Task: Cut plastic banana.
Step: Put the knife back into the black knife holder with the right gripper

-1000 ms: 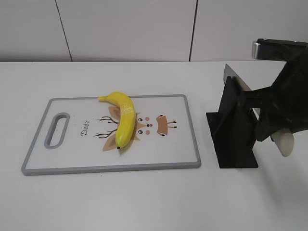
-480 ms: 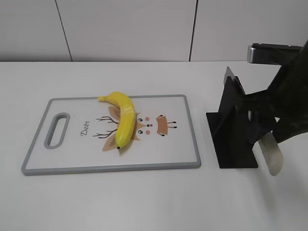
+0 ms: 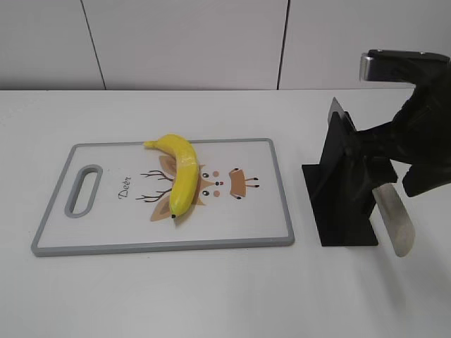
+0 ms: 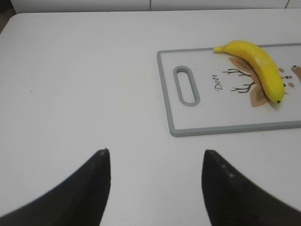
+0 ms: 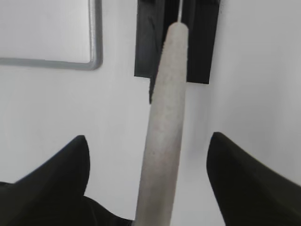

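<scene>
The plastic banana [image 3: 180, 176] is glossy yellow. It lies on a white cutting board [image 3: 268, 211] with a grey rim and a deer drawing, and also shows in the left wrist view [image 4: 258, 68]. A knife with a pale handle [image 3: 394, 225] sits slanted in a black stand [image 3: 342, 183], its blade tip [image 3: 336, 107] poking out above. My right gripper [image 5: 148, 141] is open, its fingers wide on either side of the handle [image 5: 164, 117] without touching it. My left gripper [image 4: 155, 153] is open and empty over bare table, left of the board [image 4: 171, 127].
The board has a handle slot [image 3: 83, 190] at its left end. The black stand's flat base [image 3: 349, 236] lies on the white table right of the board. A white panelled wall [image 3: 183, 42] runs behind the table.
My right gripper has opened at the stand, uncovering more of the knife handle. The banana and board have not moved.
</scene>
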Available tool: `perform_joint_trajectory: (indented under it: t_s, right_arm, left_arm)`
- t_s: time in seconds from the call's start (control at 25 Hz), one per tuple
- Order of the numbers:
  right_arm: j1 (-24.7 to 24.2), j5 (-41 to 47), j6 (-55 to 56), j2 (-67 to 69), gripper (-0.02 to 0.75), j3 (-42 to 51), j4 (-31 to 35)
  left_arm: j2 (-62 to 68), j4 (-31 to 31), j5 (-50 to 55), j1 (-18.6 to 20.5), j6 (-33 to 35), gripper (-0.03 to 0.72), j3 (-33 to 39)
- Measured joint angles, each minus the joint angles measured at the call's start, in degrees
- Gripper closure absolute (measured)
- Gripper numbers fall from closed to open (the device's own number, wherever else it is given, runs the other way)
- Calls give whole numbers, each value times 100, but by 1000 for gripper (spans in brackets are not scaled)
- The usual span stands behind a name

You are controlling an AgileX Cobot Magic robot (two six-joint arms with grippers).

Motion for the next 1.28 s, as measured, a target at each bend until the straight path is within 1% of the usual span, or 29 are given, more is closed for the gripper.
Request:
perform_joint_trajectory:
  t_s: [0.08,0.2,0.64,0.76,0.92,1.04,1.28]
  right_arm:
    - [0,79,-365,-312,145,0,184]
    - [0,148,-729,-937,148,0,281]
    - [0,248,-1927,-3398,147,54,298]
    - [0,261,-2071,-4048,147,447,298]
    - [0,309,-2149,-4896,150,1369,298]
    - [0,509,-2154,-5555,162,1975,293]
    - [0,1046,-2160,-6785,201,2496,293]
  left_arm:
    - [0,0,0,0,0,108,0]
    - [0,0,0,0,0,108,0]
    - [0,0,0,0,0,108,0]
    - [0,0,0,0,0,108,0]
    - [0,0,-6,0,0,108,0]
    - [0,0,-6,0,0,108,0]
    - [0,0,-6,0,0,108,0]
